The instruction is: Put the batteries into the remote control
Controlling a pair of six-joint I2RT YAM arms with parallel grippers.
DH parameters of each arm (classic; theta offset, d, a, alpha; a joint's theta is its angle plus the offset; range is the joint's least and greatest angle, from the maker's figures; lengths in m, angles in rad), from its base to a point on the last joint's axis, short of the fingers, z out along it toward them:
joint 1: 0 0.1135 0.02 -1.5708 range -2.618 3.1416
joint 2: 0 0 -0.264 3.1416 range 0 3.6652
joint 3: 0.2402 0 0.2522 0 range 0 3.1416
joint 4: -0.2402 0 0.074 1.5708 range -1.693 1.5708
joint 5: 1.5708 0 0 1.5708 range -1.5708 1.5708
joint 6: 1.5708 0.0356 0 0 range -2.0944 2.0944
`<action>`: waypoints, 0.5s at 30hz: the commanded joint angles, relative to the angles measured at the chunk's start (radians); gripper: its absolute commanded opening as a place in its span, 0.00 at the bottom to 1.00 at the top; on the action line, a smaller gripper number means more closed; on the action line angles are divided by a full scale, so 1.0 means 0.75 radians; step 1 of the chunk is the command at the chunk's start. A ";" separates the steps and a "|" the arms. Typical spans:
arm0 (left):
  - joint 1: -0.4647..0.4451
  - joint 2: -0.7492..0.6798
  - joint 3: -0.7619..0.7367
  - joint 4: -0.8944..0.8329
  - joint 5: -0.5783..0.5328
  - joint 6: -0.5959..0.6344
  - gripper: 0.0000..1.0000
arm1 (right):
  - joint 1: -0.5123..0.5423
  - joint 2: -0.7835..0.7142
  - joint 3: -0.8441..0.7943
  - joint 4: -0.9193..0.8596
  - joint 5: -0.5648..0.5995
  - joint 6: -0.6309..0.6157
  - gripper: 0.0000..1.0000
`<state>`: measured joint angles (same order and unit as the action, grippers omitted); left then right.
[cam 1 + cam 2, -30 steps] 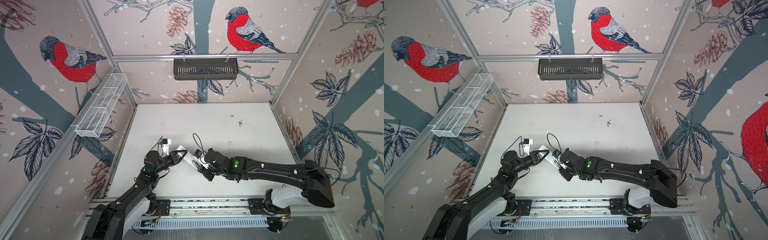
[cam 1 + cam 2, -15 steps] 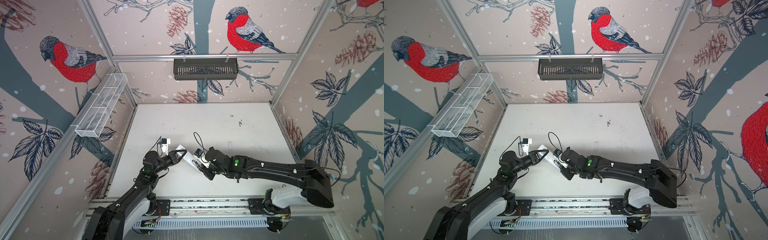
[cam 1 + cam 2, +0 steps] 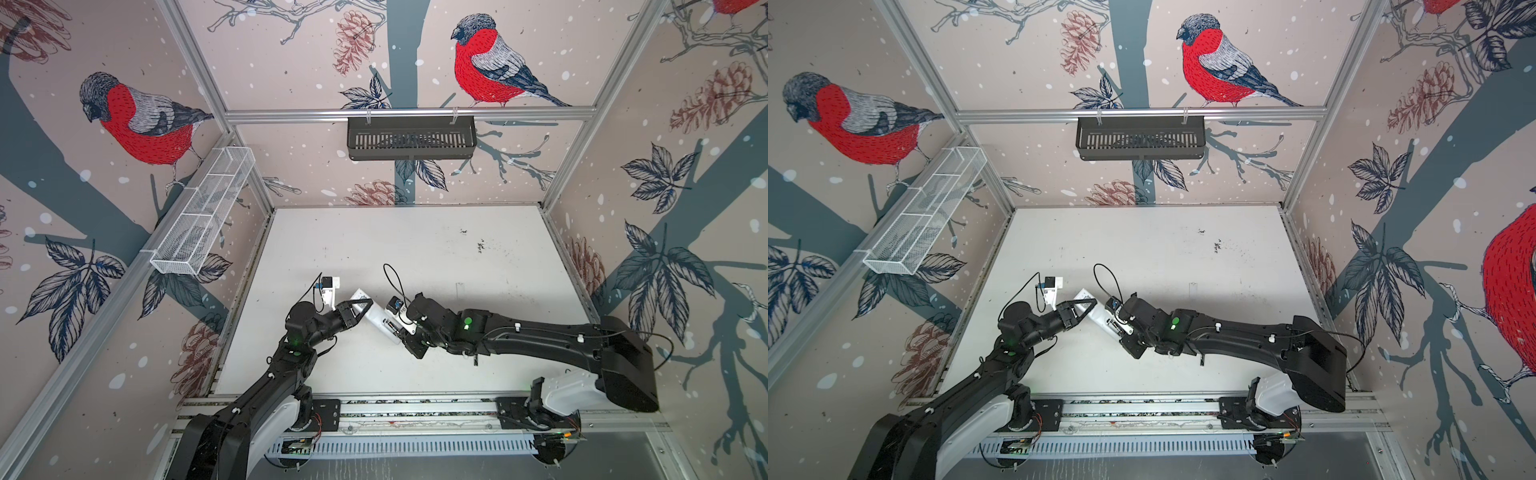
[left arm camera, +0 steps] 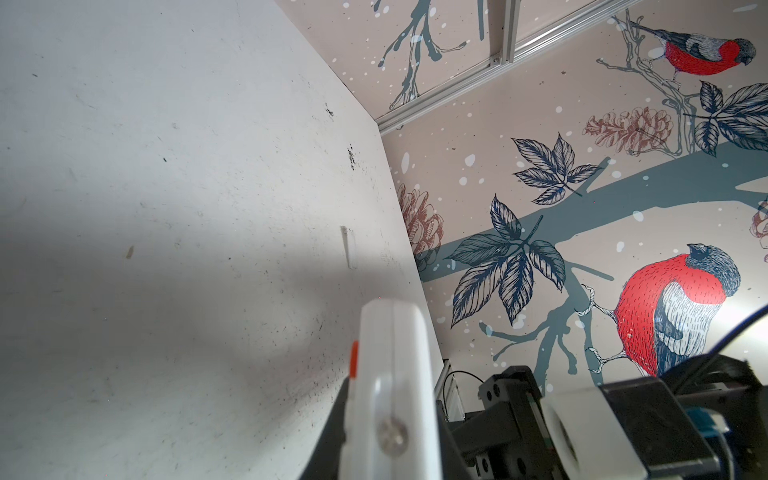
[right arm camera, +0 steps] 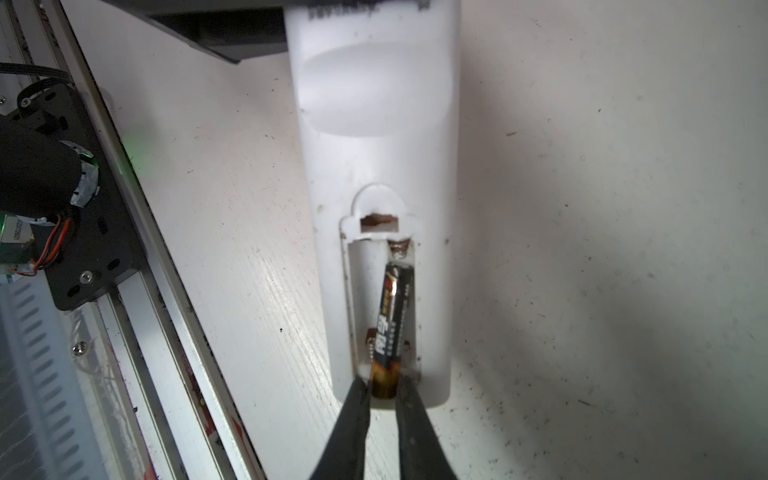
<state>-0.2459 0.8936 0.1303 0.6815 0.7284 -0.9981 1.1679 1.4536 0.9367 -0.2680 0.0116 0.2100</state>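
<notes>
Gripping one end of the slim white plastic remote control [image 3: 379, 321], the left pincer [image 3: 360, 307] is clenched on it and holds it over the white table [image 3: 415, 249], plain back upward. In the left wrist view the remote control [image 4: 390, 374] is seen edge-on, with a small orange button on its face side.

In the right wrist view the remote control [image 5: 374, 124] has an open battery compartment [image 5: 365, 291] at the end away from the left pincer. A small black cylindrical battery [image 5: 390, 316] with a copper band lies slanted in that compartment. Its black end points at the metal spring [image 5: 400, 249] at the compartment's inner end; whether they touch I cannot tell. Its copper end sits at the remote control's outer end.

The right pincer [image 5: 384, 395] is grasping that copper end, with one dark finger on each side. In both top views the right pincer [image 3: 1124, 332] meets the remote control at the end opposite the left pincer.

A thin flat white strip [image 3: 459, 291] lies on the table, well apart from the remote control.
</notes>
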 commanded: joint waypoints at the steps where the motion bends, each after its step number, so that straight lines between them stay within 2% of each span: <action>1: 0.001 0.003 0.002 0.050 0.028 -0.010 0.00 | -0.009 0.004 0.007 0.018 0.029 0.002 0.16; 15: 0.001 0.015 0.000 0.084 0.051 -0.031 0.00 | -0.040 0.036 0.015 0.042 0.019 -0.027 0.14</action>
<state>-0.2451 0.9031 0.1303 0.6819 0.7219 -0.9993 1.1404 1.4727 0.9409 -0.2588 0.0105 0.2054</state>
